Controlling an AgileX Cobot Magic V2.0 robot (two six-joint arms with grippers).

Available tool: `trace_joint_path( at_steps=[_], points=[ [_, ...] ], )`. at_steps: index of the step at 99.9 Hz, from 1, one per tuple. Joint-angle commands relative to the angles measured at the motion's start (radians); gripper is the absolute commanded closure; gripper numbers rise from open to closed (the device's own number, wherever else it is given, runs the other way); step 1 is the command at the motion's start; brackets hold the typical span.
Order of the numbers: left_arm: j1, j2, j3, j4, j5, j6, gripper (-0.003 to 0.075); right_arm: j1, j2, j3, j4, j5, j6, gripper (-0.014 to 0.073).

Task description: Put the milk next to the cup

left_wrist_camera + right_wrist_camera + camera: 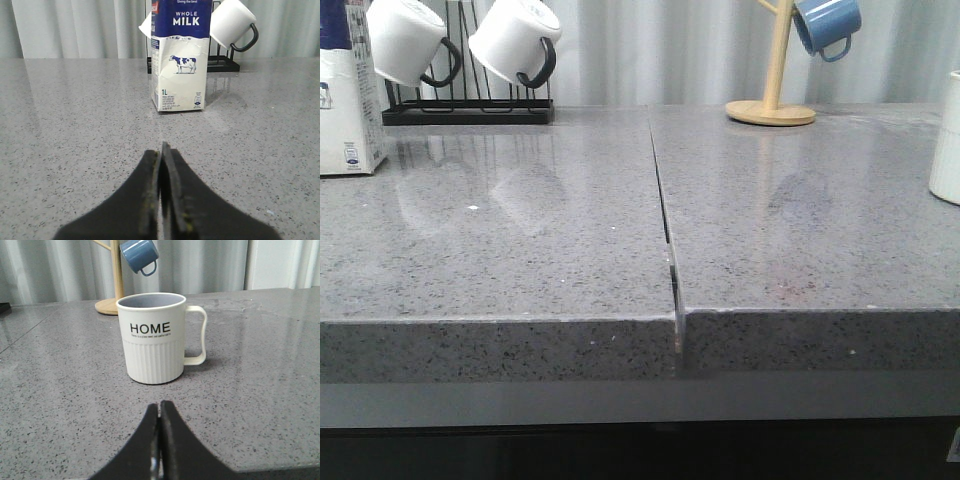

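- Clearly, the biggest thing is the grey stone table (pixel 520 250), made of two slabs with a narrow seam (pixel 665 220) between them.
- At the far left edge in the front view stands the milk (pixel 345 90), upright and partly cut off by the frame; the left wrist view shows most of it in front, straight ahead of the left gripper (pixel 161 200) and well apart from it.
- I judge a full carton to be rather heavy, with stiff but slightly yielding walls and a smooth coated surface, so too hard a squeeze may dent it; the best hold seems across the two narrow sides, around the middle, to keep it from tipping.
- Behind the milk a black rack (pixel 470 105) carries two round white mugs (pixel 515 40) with black handles.
- On the far right edge of the front view only a white strip of the cup (pixel 948 140) shows; the right wrist view gives it fully, upright, with "HOME" facing the camera and the handle to one side.
- It stands well apart from the milk, so the carton must cross the whole table.
- Behind the cup is a wooden stand (pixel 775 80) with a blue mug (pixel 828 25) hanging.
- The right gripper (pixel 160 440) has its fingers pressed together and holds nothing; the left fingers are also closed and empty.
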Motion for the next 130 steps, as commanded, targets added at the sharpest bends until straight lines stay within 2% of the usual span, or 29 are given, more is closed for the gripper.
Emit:
trace_joint_path(
  at_steps=[1,43,64,80,105,123,130],
  points=[
    [0.001,-0.03,0.042,-0.008,-0.081,-0.004,0.0741,0.003,-0.019,-0.02,-0.008,-0.078,-0.007,0.0643],
    [0.001,-0.03,0.042,-0.008,-0.081,-0.004,0.0741,0.003,-0.017,-0.022,-0.008,-0.078,-0.007,0.0643],
    [0.001,-0.03,0.042,-0.008,-0.081,-0.004,0.0741,0.003,0.037,-0.095,-0.008,-0.052,-0.007,0.0643],
    [0.001,-0.03,0.042,-0.008,-0.081,-0.004,0.0741,0.003,0.136,-0.204,-0.008,-0.017,-0.007,0.0643],
    [0.001,-0.03,0.042,-0.008,-0.081,-0.004,0.0741,0.003,0.338,-0.383,-0.007,0.13,-0.007,0.0643],
    [0.001,-0.03,0.042,-0.008,-0.081,-0.004,0.0741,0.003,0.462,-0.391,-0.006,0.073,-0.007,0.0638],
    [0.001,-0.03,0.042,-0.008,-0.081,-0.004,0.0741,0.003,0.508,-0.391,-0.006,0.048,-0.007,0.061]
  ],
)
